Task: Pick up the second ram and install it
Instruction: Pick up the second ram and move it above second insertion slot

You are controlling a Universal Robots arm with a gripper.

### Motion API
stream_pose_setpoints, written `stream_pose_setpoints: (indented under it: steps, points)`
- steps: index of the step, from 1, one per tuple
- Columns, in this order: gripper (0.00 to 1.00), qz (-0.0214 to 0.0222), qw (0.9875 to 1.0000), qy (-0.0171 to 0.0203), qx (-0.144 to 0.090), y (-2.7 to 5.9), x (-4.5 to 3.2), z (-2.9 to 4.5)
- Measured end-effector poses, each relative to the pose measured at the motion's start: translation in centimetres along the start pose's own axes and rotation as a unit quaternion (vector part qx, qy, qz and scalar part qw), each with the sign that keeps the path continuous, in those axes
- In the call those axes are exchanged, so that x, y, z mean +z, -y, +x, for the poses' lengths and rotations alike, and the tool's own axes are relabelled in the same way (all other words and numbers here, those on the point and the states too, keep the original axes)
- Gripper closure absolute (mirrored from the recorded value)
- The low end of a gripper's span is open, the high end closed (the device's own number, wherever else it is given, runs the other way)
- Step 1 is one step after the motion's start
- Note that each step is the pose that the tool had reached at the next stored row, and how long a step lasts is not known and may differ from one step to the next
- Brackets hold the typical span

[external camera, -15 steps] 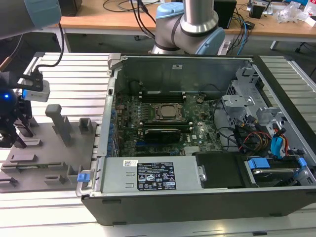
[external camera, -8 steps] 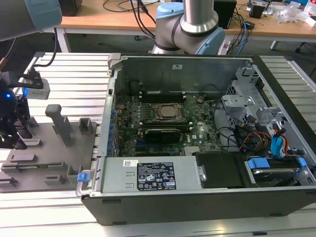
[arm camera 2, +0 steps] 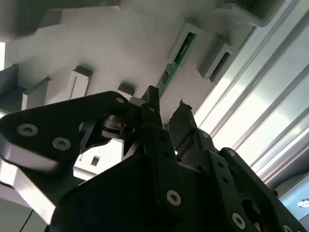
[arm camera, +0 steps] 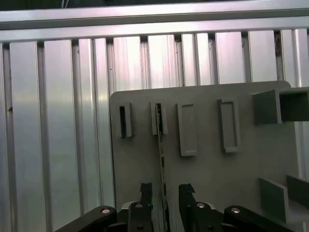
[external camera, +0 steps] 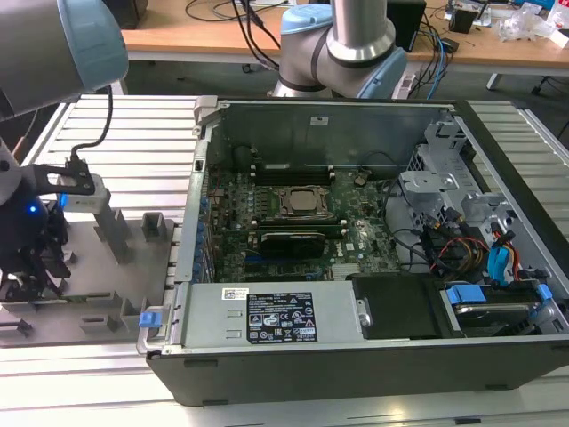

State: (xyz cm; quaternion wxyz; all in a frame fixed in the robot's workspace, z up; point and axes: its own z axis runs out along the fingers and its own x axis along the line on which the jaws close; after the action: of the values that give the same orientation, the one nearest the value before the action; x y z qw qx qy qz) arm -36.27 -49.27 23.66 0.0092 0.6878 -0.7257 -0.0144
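The second ram is a thin green stick standing on edge in a slot of the grey holder plate. In the second wrist view the ram runs down toward my black fingers. My gripper is open and straddles the near end of the stick, with a gap on each side between the stick and the fingertips. In the exterior view my gripper hangs low over the holder plate, at the exterior view's left, beside the open computer case.
Inside the case, the motherboard carries the metal-framed CPU socket with long black slots on either side. Drive cages and cable bundles fill the case's right. Upright grey blocks stand on the holder plate. Ribbed aluminium table lies underneath.
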Motion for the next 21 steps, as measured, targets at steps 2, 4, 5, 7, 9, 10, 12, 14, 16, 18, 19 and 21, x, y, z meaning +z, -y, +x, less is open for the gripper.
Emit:
stream_pose_setpoints:
  steps: [2, 4, 5, 7, 9, 10, 12, 14, 16, 18, 19, 21]
  points:
    - [0.64, -0.0001, 1.0, 0.0002, -0.001, -0.05, 0.63, 0.07]
    - [0.64, 0.0, 1.0, 0.0003, -0.001, -0.33, 1.28, 0.22]
    - [0.64, 0.0, 1.0, 0.0003, -0.001, -0.37, 1.49, 0.24]
    - [0.64, -0.0001, 1.0, 0.0002, -0.001, -0.51, 2.07, 0.25]
    - [0.64, -0.0001, 1.0, 0.0003, -0.006, -0.63, 2.74, 0.27]
    - [0.64, -0.0001, 1.0, 0.0001, -0.009, -0.62, 3.04, 0.27]
    - [0.65, -0.0002, 0.9999, 0.0016, -0.015, -0.6, 3.68, 0.27]
    - [0.86, -0.0003, 0.9999, 0.0034, -0.015, -0.6, 3.68, 0.27]
    - [0.86, -0.0003, 0.9999, 0.0039, -0.015, -0.6, 3.68, 0.27]
    - [0.86, -0.0003, 0.9999, 0.0046, -0.015, -0.6, 3.68, 0.27]
    - [0.86, -0.0003, 0.9999, 0.0048, -0.015, -0.6, 3.68, 0.27]
    - [0.86, -0.0004, 0.9999, 0.0052, -0.015, -0.6, 3.68, 0.27]
